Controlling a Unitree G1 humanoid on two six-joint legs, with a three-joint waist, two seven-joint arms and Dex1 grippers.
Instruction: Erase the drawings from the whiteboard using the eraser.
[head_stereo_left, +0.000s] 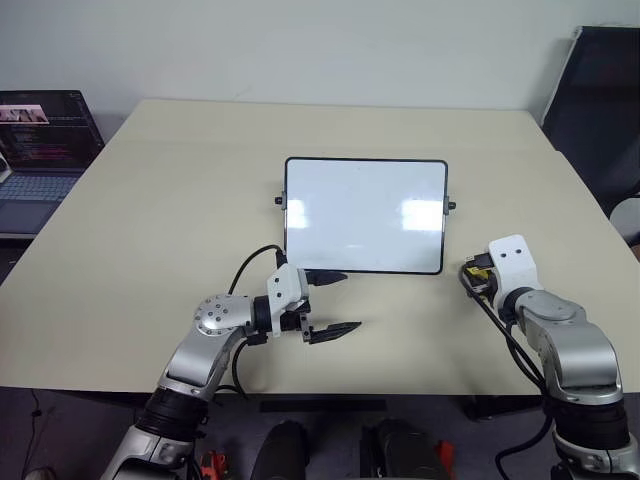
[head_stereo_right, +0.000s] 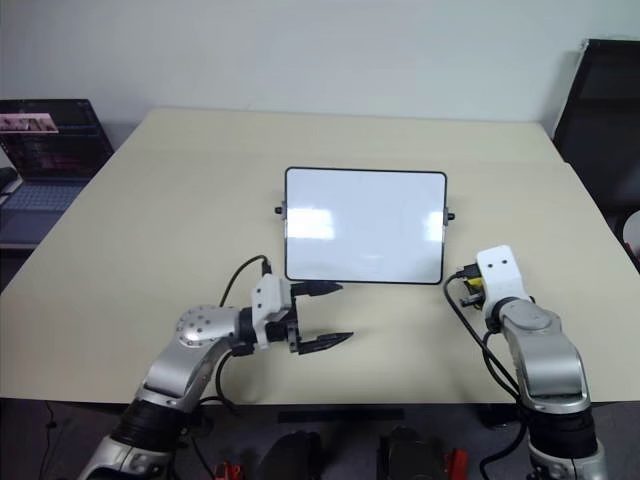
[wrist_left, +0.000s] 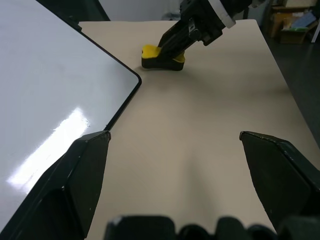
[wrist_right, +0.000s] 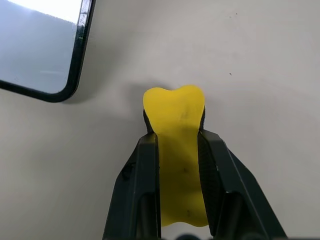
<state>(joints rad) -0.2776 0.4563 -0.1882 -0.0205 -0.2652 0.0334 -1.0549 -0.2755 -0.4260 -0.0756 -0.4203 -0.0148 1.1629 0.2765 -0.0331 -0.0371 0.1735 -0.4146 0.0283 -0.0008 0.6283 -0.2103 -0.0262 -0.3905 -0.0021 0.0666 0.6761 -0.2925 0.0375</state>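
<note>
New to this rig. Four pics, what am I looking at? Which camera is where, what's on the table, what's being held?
It is a two-armed humanoid robot; each arm ends in a gripper with two black fingers. The two wide pictures come from a stereo camera on its head, looking down over a beige table. The other two come from cameras on the wrists, looking along each gripper's fingers.

On the table stands a whiteboard with a black frame; its surface looks blank here. A laptop sits off the table's left edge.

The right gripper is shut on the yellow eraser, which sits on the table just off the board's near right corner. The left gripper is open and holds nothing, by the board's near left corner.
</note>
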